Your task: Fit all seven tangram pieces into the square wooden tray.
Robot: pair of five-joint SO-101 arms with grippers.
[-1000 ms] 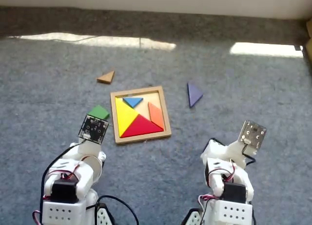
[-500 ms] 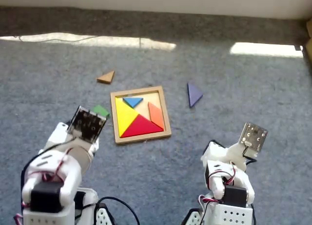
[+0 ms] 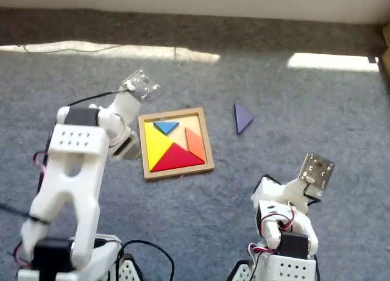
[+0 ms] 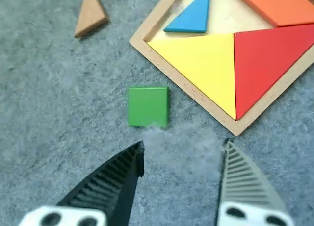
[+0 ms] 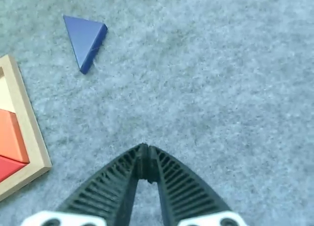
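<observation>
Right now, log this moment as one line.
left claw: open, near green square | right claw: shut, empty | tray: four pieces in | loose: green square, tan triangle, navy triangle

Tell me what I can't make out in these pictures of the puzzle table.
1. High view: the green square and the tan triangle are hidden beneath the left arm.
2. Left wrist view: the tray and its orange piece are cut off by the picture's edge.
3. Right wrist view: the tray is cut off at the edge, so its pieces can't be counted there.
</observation>
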